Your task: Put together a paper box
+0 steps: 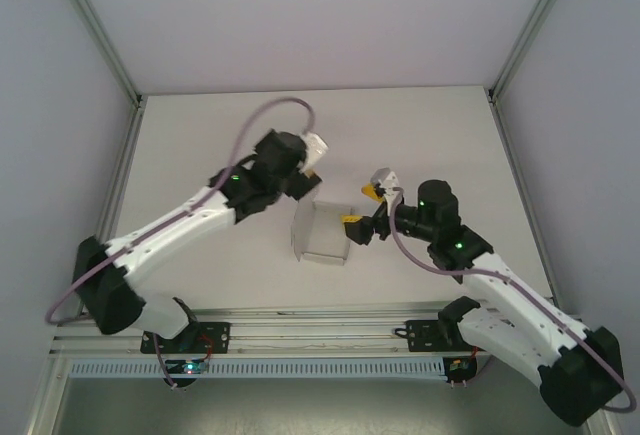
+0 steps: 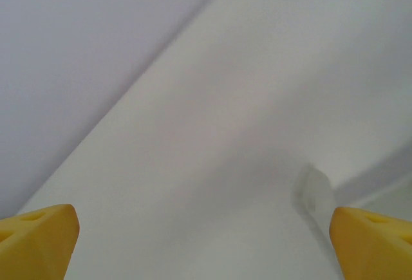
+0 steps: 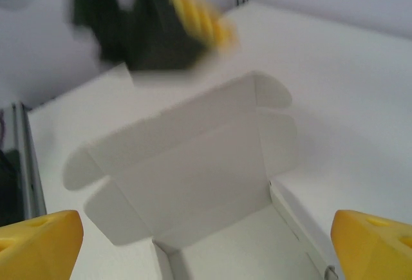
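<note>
The paper box is white card, partly folded, and stands on the table between the two arms. Its lid panel is upright with rounded side flaps, and the tray floor lies open below it. My right gripper is open just right of the box, with its yellow fingertips wide apart on either side of the tray and nothing held. My left gripper hovers above the box's far left corner, open and empty. It appears blurred as a dark shape behind the lid.
The white tabletop is framed by aluminium rails, with one post on the left and a rail along the near edge. A pale blurred edge lies by the left gripper's right finger.
</note>
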You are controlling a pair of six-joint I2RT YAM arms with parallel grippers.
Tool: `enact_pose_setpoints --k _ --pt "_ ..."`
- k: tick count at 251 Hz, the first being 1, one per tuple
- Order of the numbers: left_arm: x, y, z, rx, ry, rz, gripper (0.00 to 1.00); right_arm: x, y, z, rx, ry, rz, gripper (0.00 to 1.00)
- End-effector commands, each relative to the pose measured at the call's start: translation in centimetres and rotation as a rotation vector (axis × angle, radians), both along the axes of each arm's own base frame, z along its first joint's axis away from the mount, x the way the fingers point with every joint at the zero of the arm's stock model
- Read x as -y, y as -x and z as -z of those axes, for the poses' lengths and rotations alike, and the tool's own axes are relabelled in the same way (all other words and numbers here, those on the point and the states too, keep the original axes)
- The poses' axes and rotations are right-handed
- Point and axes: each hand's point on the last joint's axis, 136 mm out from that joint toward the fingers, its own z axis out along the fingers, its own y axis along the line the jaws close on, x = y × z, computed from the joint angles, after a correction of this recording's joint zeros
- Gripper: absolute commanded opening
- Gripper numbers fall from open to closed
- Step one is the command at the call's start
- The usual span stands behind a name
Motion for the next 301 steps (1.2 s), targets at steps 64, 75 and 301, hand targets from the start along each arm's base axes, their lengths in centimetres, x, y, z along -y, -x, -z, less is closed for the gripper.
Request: enact_pose_setpoints --k 64,75,301 --pt "-9.1 6.6 -1.7 -0.032 0.641 -0.454 1.0 -1.4 -7.2 10.1 -0.273 0.409 0.046 0.8" --pt "-9.9 7.1 -0.4 -0.039 0.642 -0.488 1.0 -1.7 -7.5 11.4 -0.31 0.436 0.041 0.75" --pt "-13.5 9.1 4.6 -0.037 0.649 -0.63 1.0 -0.1 -7.8 17.2 -0.473 0.479 0.618 0.15"
